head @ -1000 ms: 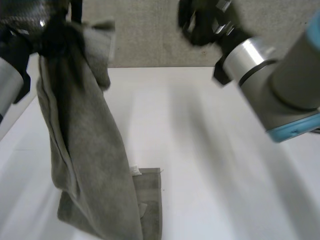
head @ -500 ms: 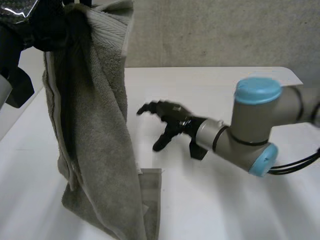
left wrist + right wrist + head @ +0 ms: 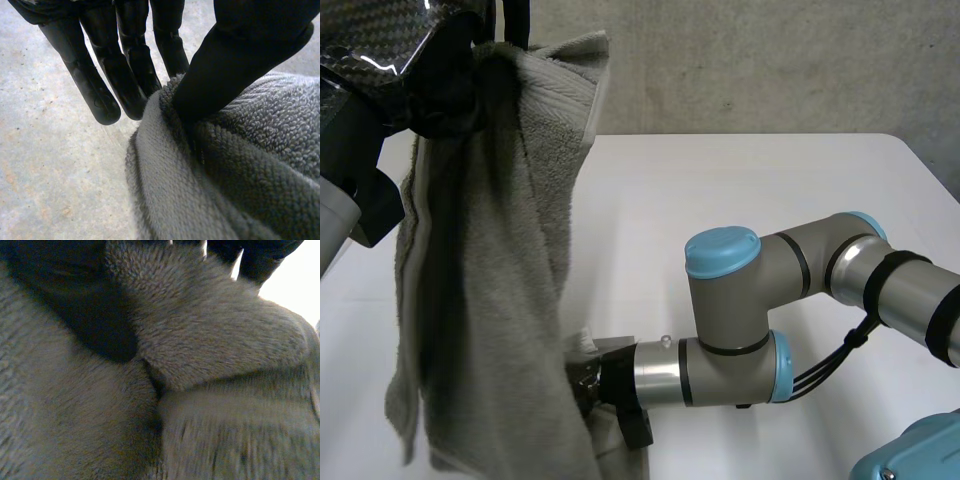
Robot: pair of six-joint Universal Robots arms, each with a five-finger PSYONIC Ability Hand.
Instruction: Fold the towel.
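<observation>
Your left hand [image 3: 438,88] pinches the towel [image 3: 490,300] at its top edge, letting it hang below toward the tabletop [image 3: 750,190]. Your right hand [image 3: 262,260] is against the lower end; I cannot tell its grip. You're likely mid-spread, so next secure a bottom corner there.

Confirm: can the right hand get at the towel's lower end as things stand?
Probably yes. The left hand pinches the towel up by its top, and the right hand is at its hanging lower part with nothing between.
</observation>
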